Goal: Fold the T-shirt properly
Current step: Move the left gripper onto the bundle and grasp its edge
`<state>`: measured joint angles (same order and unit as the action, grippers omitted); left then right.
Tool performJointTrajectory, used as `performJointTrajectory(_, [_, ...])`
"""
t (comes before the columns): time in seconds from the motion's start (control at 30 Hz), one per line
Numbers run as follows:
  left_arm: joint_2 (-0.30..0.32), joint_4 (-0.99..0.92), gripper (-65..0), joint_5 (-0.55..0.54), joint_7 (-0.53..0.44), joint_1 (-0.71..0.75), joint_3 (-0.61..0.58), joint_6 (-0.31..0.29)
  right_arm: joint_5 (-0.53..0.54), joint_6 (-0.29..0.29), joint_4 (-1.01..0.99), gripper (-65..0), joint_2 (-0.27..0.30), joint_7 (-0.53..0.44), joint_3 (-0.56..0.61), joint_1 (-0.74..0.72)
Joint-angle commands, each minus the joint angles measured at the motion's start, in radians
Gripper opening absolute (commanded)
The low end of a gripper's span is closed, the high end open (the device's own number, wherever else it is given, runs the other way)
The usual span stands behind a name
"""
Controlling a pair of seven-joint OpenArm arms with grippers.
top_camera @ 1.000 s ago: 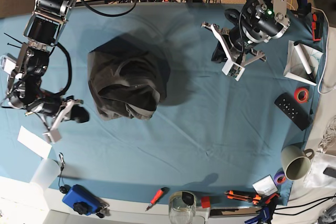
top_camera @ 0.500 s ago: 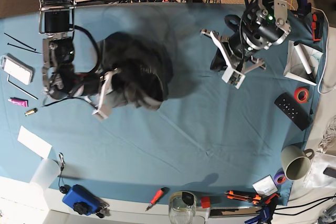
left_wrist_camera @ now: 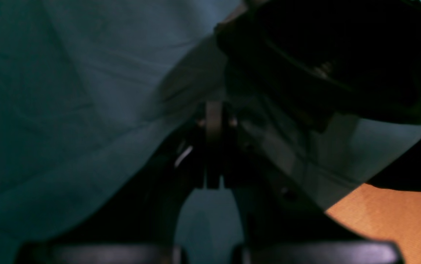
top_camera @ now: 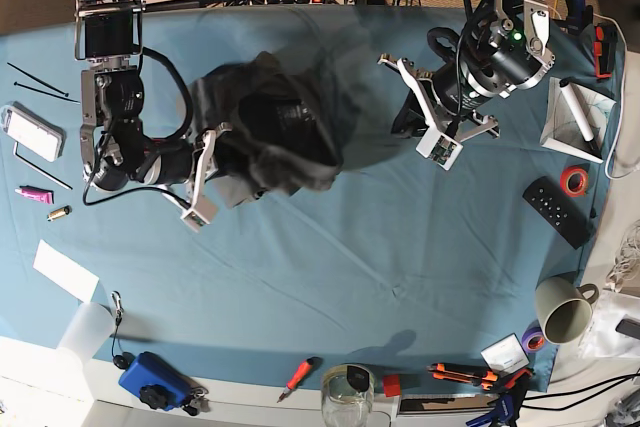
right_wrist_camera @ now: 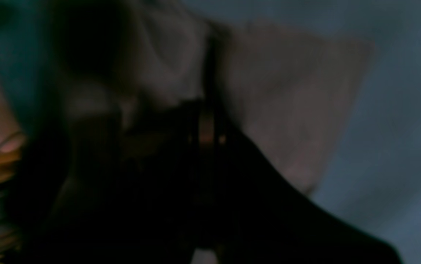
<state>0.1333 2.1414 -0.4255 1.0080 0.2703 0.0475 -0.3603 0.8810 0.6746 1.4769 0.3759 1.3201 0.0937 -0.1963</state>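
Observation:
The dark charcoal T-shirt (top_camera: 275, 132) is a crumpled bunch at the back left of the blue tablecloth (top_camera: 380, 247), part of it raised off the cloth. My right gripper (top_camera: 222, 162) is at the bunch's left edge and shut on it. In the blurred right wrist view the closed fingers (right_wrist_camera: 206, 128) sit against grey shirt fabric (right_wrist_camera: 287, 95). My left gripper (top_camera: 408, 117) hangs to the right of the shirt, apart from it, shut and empty. The left wrist view shows its fingers (left_wrist_camera: 214, 146) together over the tablecloth (left_wrist_camera: 67, 110). A dark shape (left_wrist_camera: 342, 55) there is unclear.
Along the right edge are a black remote (top_camera: 557, 209), a red tape roll (top_camera: 573, 180) and a mug (top_camera: 565, 309). At the front edge are a red screwdriver (top_camera: 298, 375), a glass jar (top_camera: 347, 392) and a blue device (top_camera: 155, 379). White paper (top_camera: 65, 269) lies at left.
My right arm swung in from the left edge, took hold of the shirt and has dragged the bunch up and to the right. My left gripper drifted slightly left.

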Motion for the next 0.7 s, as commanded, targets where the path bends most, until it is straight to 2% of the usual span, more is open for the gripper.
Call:
performJointTrajectory(0.0, [-0.001,0.019,-65.0,-0.028,-0.021,-0.006,0.001,-0.005,-0.037,-0.009,0.013,-65.0,0.008,-0.027,-0.006,-0.023])
performJointTrajectory(0.07, [-0.005,0.019,-65.0,-0.060,-0.015,-0.006,0.001,-0.010,-0.119,-0.037,0.013,-65.0,0.009,-0.081,-0.006,-0.023])
performJointTrajectory(0.2, [-0.032,0.019,-65.0,-0.188,0.008,-0.006,0.001,-0.115,-0.249,-0.080,0.013,-65.0,0.009,-0.246,-0.006,-0.024])
performJointTrajectory(0.3, [-0.052,0.019,-65.0,-0.300,0.014,-0.007,0.001,-0.216,-0.280,-0.098,0.013,-65.0,-0.003,-0.258,-0.006,-0.041])
performJointTrajectory(0.4, [-0.058,0.019,-65.0,-0.357,0.016,-0.012,0.000,-0.282,-0.270,-0.107,0.013,-65.0,-0.009,-0.253,-0.006,-0.050])
performJointTrajectory(0.5, [-0.058,0.016,-65.0,-0.344,0.013,-0.036,0.000,-0.292,-0.224,-0.106,0.014,-65.0,-0.013,-0.246,-0.012,-0.061])
performJointTrajectory(0.67, [-0.058,-0.066,-65.0,-0.273,-0.045,-0.109,0.000,-0.291,-0.228,-0.106,0.014,-65.0,-0.018,-0.230,-0.066,-0.125])
